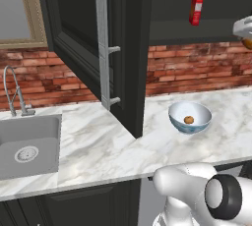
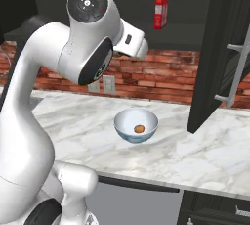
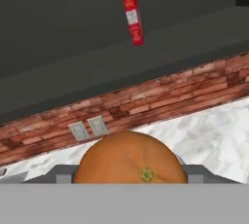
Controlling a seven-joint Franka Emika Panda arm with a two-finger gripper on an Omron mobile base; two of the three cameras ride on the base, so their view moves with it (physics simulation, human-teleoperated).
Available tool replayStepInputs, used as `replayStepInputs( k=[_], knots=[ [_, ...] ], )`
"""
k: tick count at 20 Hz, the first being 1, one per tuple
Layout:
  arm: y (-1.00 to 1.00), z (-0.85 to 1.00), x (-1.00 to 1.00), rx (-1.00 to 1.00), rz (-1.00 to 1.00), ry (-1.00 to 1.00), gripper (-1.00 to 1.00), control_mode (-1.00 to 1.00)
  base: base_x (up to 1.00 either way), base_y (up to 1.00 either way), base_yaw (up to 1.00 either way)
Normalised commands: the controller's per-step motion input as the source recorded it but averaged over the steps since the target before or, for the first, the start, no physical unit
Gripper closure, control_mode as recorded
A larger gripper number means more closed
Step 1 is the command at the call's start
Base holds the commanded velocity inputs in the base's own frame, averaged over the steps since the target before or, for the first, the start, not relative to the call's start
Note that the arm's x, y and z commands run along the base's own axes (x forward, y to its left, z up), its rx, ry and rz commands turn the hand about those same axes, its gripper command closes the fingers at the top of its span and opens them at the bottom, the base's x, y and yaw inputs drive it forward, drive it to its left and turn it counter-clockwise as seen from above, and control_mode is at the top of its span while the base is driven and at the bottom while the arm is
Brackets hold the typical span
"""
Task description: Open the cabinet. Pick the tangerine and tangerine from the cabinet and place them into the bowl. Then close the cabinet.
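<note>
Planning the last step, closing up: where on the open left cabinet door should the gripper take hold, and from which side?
Grip the long vertical silver bar handle on the open cabinet door, about mid-height between its standoffs. It stands proud of the panel, leaving room for fingers behind. Come from the sink side, jaws horizontal across the bar. The gripper first has to release its tangerine.

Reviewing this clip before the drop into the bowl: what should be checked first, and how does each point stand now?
1. Second tangerine sits between the hand's fingers: ok, it shows large and close in the hand view.
2. First tangerine already in the bowl: ok.
3. Bowl upright on the counter: ok.
4. Cabinet door open: ok, still to be closed.
5. Hand above the bowl: not ok, it is up by the shelf.
6. Red carton upright on the shelf: ok.
</note>
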Motion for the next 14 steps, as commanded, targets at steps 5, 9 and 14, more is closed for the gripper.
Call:
replayStepInputs(
  k=[5, 9, 14],
  knots=[
    [0.25, -1.00, -0.98, -0.01, 0.00, 0.06, 1.00, -1.00, 0.00, 0.00, 0.00],
    [0.23, -1.00, -0.40, 0.02, 0.00, 0.25, 1.00, -1.00, 0.00, 0.00, 0.00],
    [0.16, -0.65, 0.40, 0.04, 0.00, 0.26, 1.00, -1.00, 0.00, 0.00, 0.00]
  ],
)
